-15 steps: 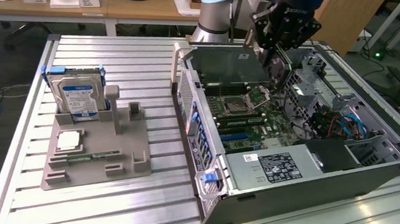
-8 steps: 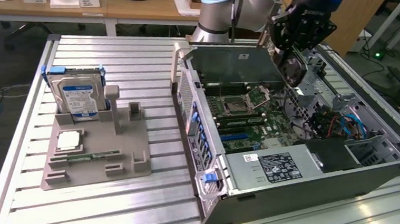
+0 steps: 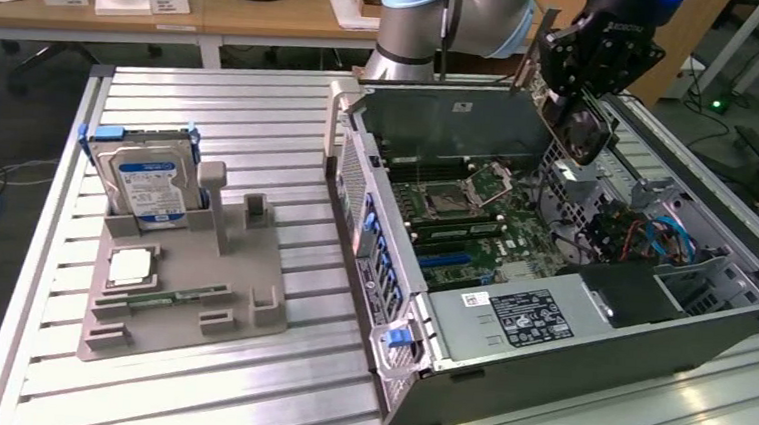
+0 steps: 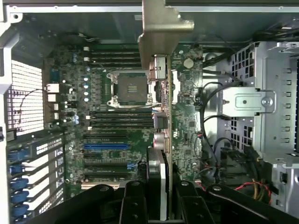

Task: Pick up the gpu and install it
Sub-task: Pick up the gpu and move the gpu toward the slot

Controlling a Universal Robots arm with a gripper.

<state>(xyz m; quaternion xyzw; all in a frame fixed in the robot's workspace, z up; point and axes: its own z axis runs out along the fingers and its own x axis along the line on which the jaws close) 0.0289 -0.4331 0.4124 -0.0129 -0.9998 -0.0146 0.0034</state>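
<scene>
Brownish gpu (image 3: 581, 128), one, clamped between two fingers (image 4: 134, 205), one open computer case (image 3: 542, 384)

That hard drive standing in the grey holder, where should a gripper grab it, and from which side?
Probably from above, pinching the hard drive across its flat faces near the top edge: it stands upright with its lower end sunk in the grey holder, leaving only the upper part free.
</scene>
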